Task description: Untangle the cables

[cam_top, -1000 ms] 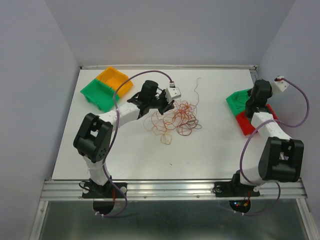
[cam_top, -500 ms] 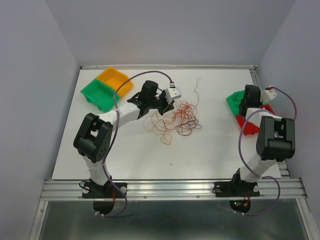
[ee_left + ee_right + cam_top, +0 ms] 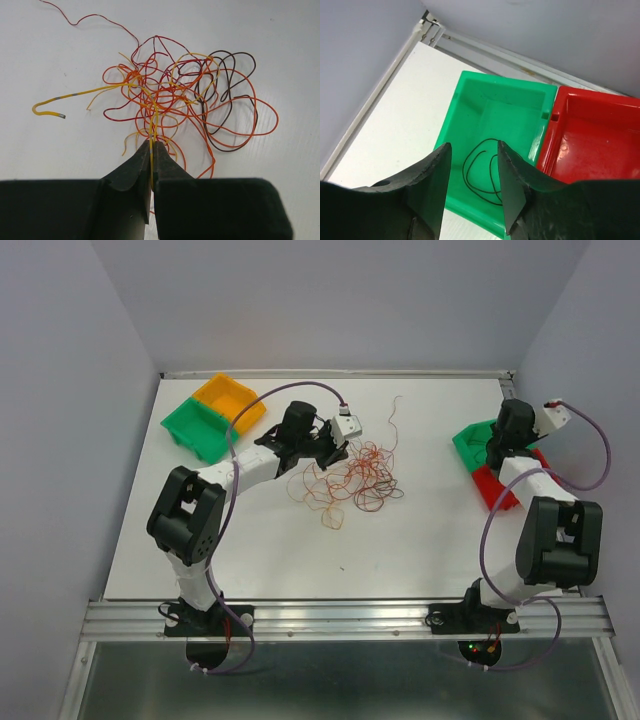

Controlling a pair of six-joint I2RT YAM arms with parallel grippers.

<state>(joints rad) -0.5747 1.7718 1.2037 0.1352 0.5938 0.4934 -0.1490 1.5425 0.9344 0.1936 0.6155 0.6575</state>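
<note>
A tangle of orange, red, yellow and brown cables (image 3: 350, 478) lies mid-table, and fills the left wrist view as a loose knot (image 3: 190, 105). My left gripper (image 3: 152, 145) is shut on a yellow cable (image 3: 85, 92) that runs up from its tips into the knot; from above it sits at the tangle's left edge (image 3: 325, 445). My right gripper (image 3: 474, 155) is open and empty above a green bin (image 3: 515, 107) holding a coiled black cable (image 3: 482, 172). From above it hovers over that bin (image 3: 503, 440).
A red bin (image 3: 592, 135) adjoins the green one at the right table edge (image 3: 495, 490). A green bin (image 3: 198, 428) and a yellow bin (image 3: 230, 400) stand at the back left. One reddish cable (image 3: 394, 420) trails out of the tangle toward the back.
The right arm dipped over the right-hand bins, then lifted partway back, wrist rotated. The left arm and the tangle have barely moved.
</note>
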